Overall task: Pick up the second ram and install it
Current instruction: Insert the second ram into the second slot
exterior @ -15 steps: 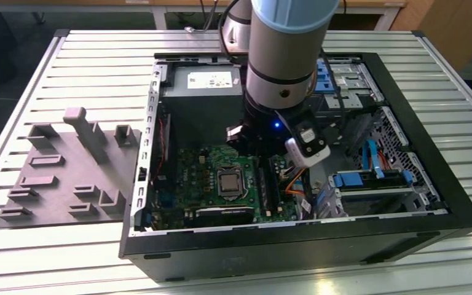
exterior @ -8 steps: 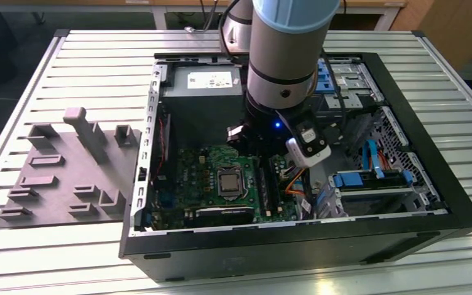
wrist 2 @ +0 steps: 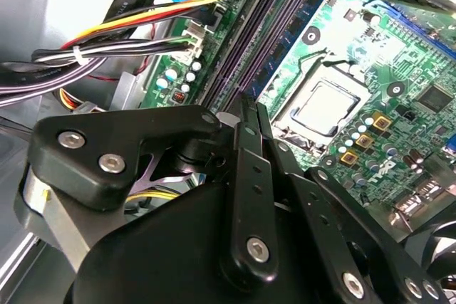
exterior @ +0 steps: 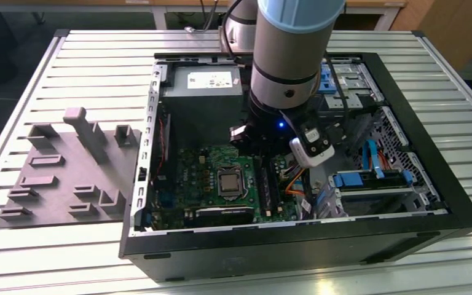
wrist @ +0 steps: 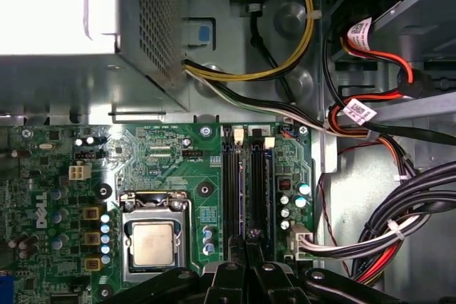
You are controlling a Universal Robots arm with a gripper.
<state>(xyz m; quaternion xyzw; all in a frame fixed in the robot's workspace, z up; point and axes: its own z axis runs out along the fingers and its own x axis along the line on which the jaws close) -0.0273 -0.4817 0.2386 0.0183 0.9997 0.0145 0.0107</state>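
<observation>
Gripper (wrist 2: 246, 115) pinched narrow, poised over the memory slots (wrist: 246, 183) — low inside the computer case (exterior: 432, 184), presumably for seating; second ram hidden.

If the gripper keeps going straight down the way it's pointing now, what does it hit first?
Most likely the memory slots on the green motherboard. The gripper points down at them, just beside the processor socket. How far above them it sits is hard to judge.
</observation>
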